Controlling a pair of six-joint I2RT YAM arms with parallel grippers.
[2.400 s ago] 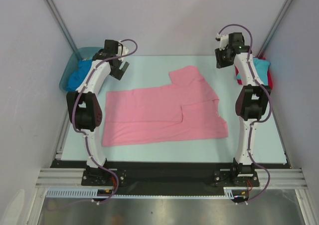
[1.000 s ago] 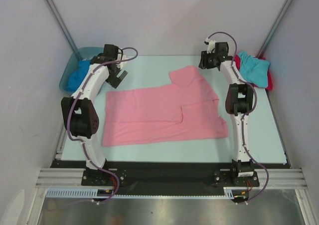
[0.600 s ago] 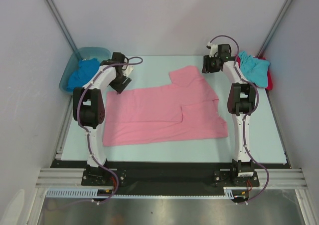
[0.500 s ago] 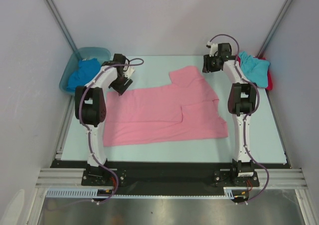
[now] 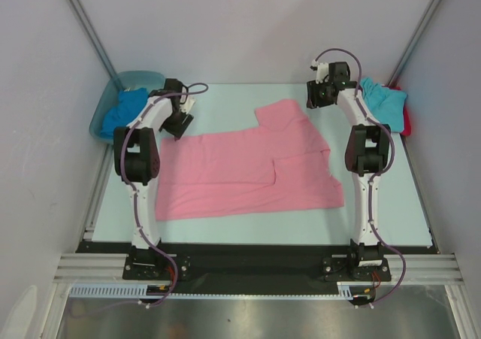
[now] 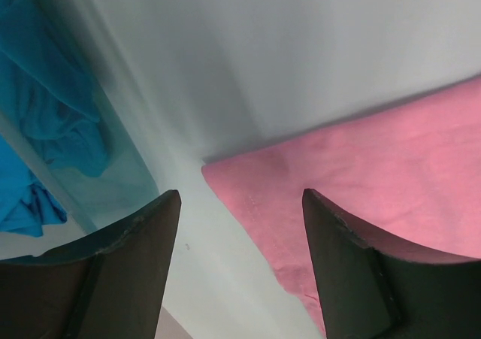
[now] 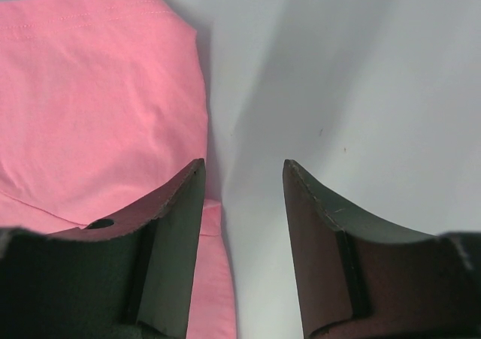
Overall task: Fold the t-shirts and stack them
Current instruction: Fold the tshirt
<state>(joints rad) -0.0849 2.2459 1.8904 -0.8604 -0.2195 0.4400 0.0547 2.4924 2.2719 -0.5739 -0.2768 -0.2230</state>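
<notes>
The pink t-shirt lies spread flat on the table, one sleeve pointing to the far side. My left gripper hovers open at its far left corner, nothing between the fingers. At the sleeve's right edge my right gripper is also open, and the pink cloth lies under its left finger. A turquoise t-shirt sits on a red one at the far right. The royal blue t-shirt fills the tub.
The blue-green translucent tub stands at the far left corner, and its wall is close to my left gripper. White walls enclose the table on three sides. A metal rail runs along the left table edge.
The left arm has swung in from beside the tub to the pink shirt's far left corner, and its jaws have narrowed somewhat. The right gripper has moved in and down by the sleeve.
</notes>
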